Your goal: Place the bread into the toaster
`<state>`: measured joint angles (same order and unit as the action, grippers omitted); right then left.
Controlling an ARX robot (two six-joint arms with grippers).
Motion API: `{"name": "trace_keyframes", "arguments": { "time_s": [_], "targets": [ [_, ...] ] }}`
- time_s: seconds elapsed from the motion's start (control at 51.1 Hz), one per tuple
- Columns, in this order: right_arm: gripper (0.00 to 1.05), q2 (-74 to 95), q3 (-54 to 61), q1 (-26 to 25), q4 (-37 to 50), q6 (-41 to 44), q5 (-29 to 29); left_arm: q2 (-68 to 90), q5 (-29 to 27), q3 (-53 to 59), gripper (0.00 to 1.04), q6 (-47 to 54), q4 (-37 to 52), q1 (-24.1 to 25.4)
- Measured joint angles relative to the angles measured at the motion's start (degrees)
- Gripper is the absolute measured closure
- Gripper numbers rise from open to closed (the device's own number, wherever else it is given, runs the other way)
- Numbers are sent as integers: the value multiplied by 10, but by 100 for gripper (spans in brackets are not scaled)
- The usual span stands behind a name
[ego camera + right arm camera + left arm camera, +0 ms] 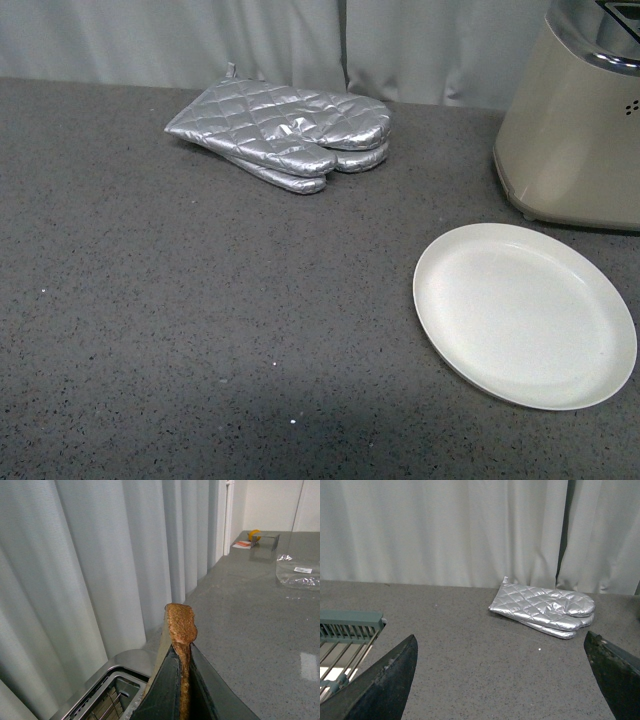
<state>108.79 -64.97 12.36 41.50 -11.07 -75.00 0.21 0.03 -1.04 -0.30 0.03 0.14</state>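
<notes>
In the right wrist view my right gripper point(182, 652) is shut on the bread point(181, 622), a brown-crusted slice seen edge-on and held upright between the dark fingers. The toaster's chrome top and a dark slot point(107, 697) lie just beside and below the slice. In the front view the beige toaster point(580, 130) stands at the far right edge; neither arm nor the bread shows there. My left gripper point(502, 675) is open and empty, its fingers point(385, 680) wide apart high over the grey counter.
A white round plate point(525, 315) lies bare in front of the toaster. Silver quilted oven mitts point(285, 125) lie at the back by the curtain, also in the left wrist view point(545, 610). A green wire rack point(345, 630) sits beside the left gripper. A clear bag point(297, 570) lies far off.
</notes>
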Motion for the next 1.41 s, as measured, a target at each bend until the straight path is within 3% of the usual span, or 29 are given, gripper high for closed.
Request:
{"name": "trace_keyframes", "arguments": {
  "time_s": [0.469,0.626,0.841,0.978,1.056,1.154,1.193,1.232,1.252,1.311,1.389,1.408],
  "targets": [
    [103,15,-17,7,-76,-37,-5,0,0,0,7,0,0,0],
    [67,14,-18,8,-98,-46,3,0,0,0,7,0,0,0],
    [35,12,-29,7,-108,-49,11,0,0,0,7,0,0,0],
    [8,-9,-35,3,-141,-64,14,0,0,0,7,0,0,0],
    [10,-37,-21,1,-141,-69,23,0,0,0,7,0,0,0],
    [9,-98,43,1,-71,-46,49,0,0,0,7,0,0,0],
    [10,-135,82,2,-62,-46,74,0,0,0,7,0,0,0],
    [16,-186,145,-14,-26,-11,219,0,0,0,7,0,0,0],
    [22,-220,189,-23,0,11,328,0,0,0,7,0,0,0],
    [32,-297,285,-32,39,58,491,0,-1,0,7,0,0,0],
    [48,-436,437,-33,38,88,633,0,0,0,7,0,0,0],
    [52,-470,470,-31,26,92,646,0,1,0,7,0,0,0]
  ]
}}
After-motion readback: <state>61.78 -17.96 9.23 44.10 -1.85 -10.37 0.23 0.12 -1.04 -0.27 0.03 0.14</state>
